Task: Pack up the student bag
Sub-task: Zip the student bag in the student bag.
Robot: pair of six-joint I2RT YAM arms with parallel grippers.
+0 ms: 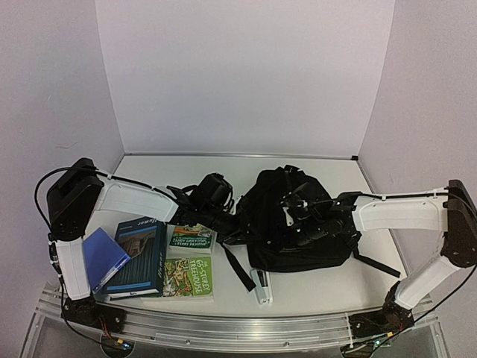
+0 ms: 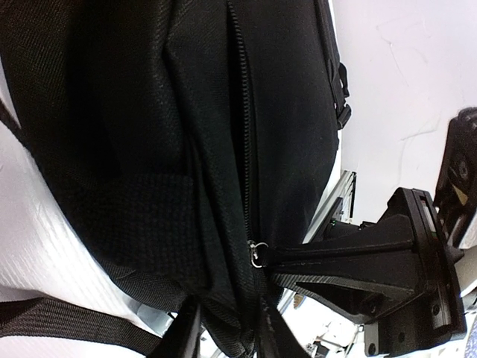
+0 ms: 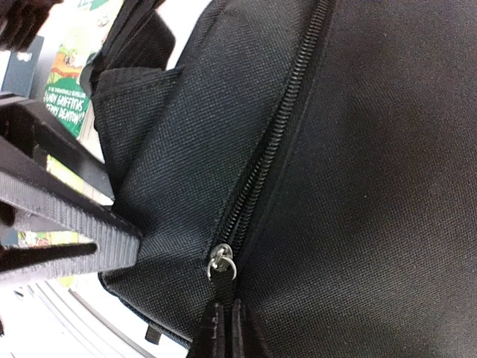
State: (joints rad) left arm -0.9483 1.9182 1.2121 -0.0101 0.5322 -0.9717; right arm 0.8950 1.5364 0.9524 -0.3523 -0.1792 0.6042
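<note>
I see the student bag lying right of centre on the table, between both arms. The left gripper is at the bag's left edge, its fingers clamped on a fold of fabric at the zipper. The right gripper is on the bag's upper face, fingers together, pinching the zipper pull

Left gripper and right gripper sit against the student bag, books alongside.
</note>
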